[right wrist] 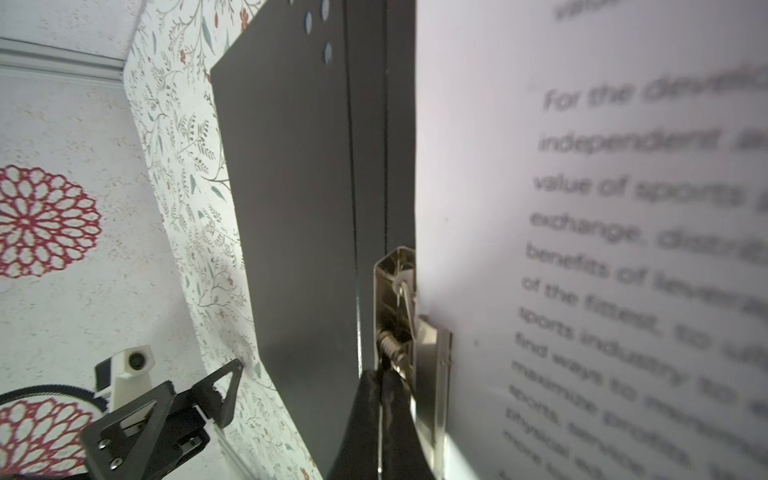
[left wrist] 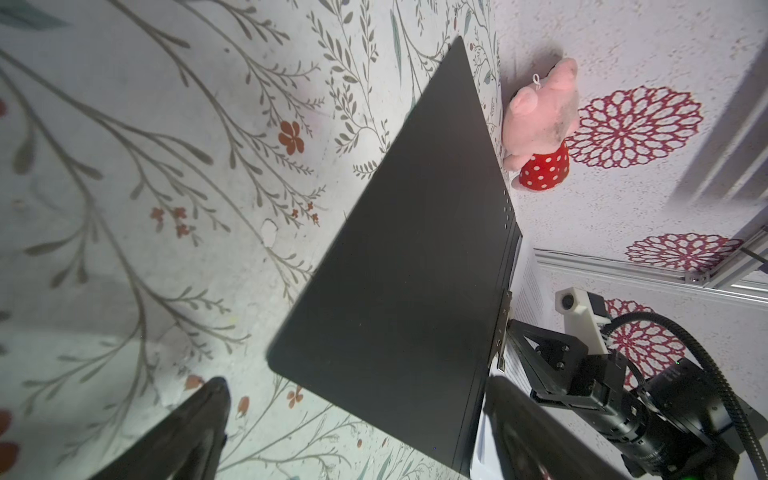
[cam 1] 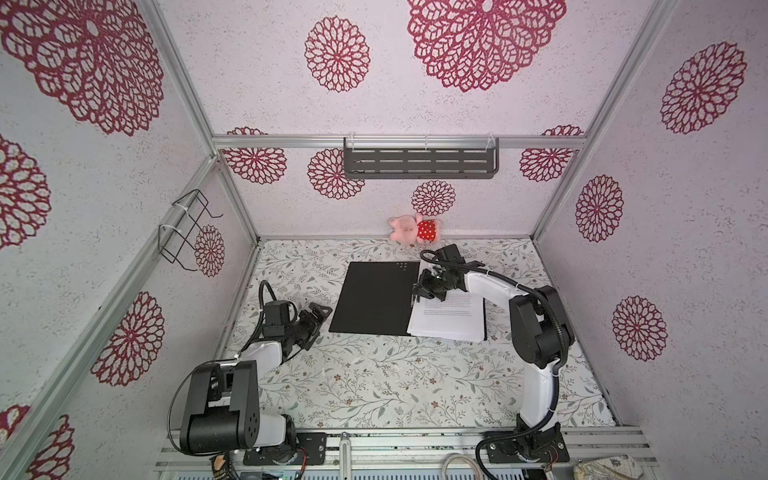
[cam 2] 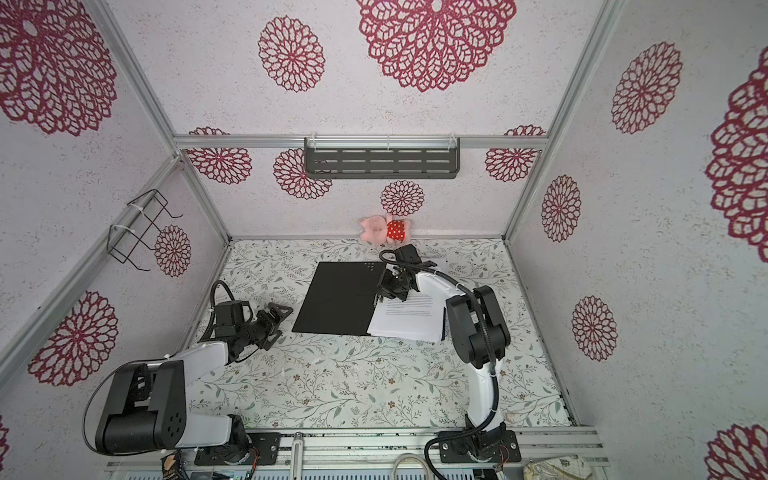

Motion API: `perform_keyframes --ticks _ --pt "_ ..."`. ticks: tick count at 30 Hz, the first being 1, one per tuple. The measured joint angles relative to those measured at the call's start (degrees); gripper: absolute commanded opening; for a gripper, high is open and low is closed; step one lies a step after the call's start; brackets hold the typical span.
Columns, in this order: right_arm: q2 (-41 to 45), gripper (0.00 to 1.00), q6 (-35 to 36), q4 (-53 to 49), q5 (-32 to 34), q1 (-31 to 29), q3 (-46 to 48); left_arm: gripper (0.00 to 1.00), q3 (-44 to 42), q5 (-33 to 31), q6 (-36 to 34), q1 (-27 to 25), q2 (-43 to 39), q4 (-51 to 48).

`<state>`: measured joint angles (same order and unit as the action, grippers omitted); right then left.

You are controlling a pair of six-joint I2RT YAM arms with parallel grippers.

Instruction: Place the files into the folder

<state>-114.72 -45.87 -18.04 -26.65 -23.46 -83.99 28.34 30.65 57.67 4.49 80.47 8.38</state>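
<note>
Closest to the lens in the right wrist view, the right gripper (right wrist: 380, 372) has its two dark fingers (right wrist: 365, 419) pressed together. Their shared tip sits against the spring end of the metal clip (right wrist: 409, 332) on the spine of the folder (right wrist: 291, 187). Whether the tip pinches any part of the clip cannot be told.

To one side of those fingers lie the files (right wrist: 582, 208), white sheets with black print that blurs close to the lens. Their edge is tucked at the clip. To the other side of the fingers the folder's black inner cover lies flat.

In both top views the folder (cam 1: 374, 297) lies open, black side up, on the flowered table (cam 1: 374, 382). The files (cam 1: 451, 318) are stacked on the half that lies beyond the right fingers. The bare half stretches from those fingers toward the left gripper (cam 1: 316, 323).

The left gripper has its fingers (left wrist: 195, 428) spread wide and holds nothing. It faces the outer edge of the bare cover and sits near it. In the left wrist view that cover's corner shows between the two fingers.

A pink plush pig (cam 1: 413, 228) in a red dotted dress lies against the back wall, past the right fingers and well apart from the left ones
</note>
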Motion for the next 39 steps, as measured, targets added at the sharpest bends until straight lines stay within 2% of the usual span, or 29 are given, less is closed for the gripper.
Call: perform_keyframes --ticks 9,15,21,30,35,39 --pt "2.4 0.00 -5.0 7.5 -5.2 2.5 5.0 0.99 0.0 0.9 0.0 -0.7 1.1 1.6" --pt "2.6 0.00 -7.2 11.4 -7.3 3.1 7.3 0.99 0.4 1.8 1.6 -3.9 6.8 5.6" --pt "2.6 0.00 -8.3 13.0 -8.6 3.4 8.7 0.99 -0.3 3.7 6.6 -4.7 13.1 19.4" --pt "2.7 0.00 -8.2 13.5 -9.5 3.6 8.7 0.99 -1.1 3.4 15.5 -6.1 25.5 46.0" --pt "2.7 0.00 -5.6 11.8 -9.6 4.1 8.6 0.99 -2.8 0.8 17.0 -6.1 25.8 51.0" --pt "2.7 0.00 -2.1 8.3 -9.0 4.1 8.5 0.99 -3.2 -0.4 16.3 -6.1 20.7 50.4"
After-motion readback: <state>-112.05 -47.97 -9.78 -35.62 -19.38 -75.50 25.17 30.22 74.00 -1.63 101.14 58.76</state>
